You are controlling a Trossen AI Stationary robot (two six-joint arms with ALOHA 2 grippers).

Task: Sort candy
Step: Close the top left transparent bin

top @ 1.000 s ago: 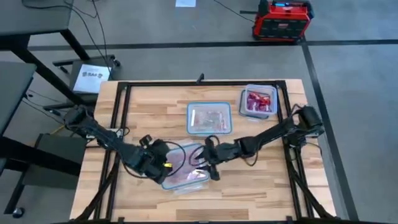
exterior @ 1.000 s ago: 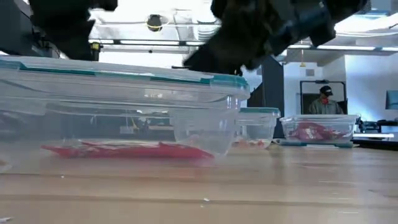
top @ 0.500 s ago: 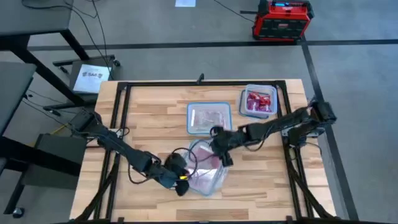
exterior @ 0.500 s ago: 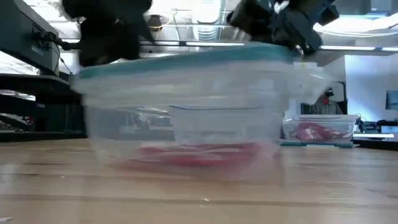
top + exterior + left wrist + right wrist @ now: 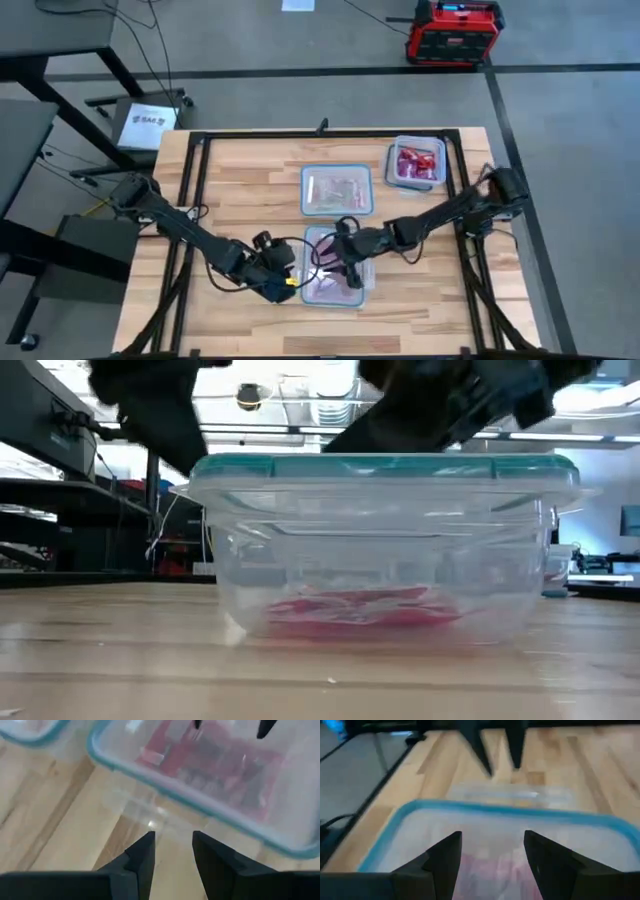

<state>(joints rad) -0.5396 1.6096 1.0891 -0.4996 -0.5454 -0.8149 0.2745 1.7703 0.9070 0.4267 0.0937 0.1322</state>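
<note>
Shiny red candy (image 5: pixel 360 608) lies flat in a clear, teal-rimmed plastic box (image 5: pixel 336 268) on the pale wooden tabletop (image 5: pixel 240 175). The left gripper (image 5: pixel 172 851), fingers apart, sits beside it; the right gripper (image 5: pixel 492 852), spread, hangs over it.

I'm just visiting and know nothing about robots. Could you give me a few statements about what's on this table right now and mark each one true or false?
1. Three clear containers sit on the table. True.
2. The near container holds red candy. True.
3. The left gripper grips that container's rim. False: its fingers are open, just short of it.
4. The right gripper hangs over the far right container. False: it is over the near container.
5. The middle container is stacked on another. False: it stands alone.
</note>
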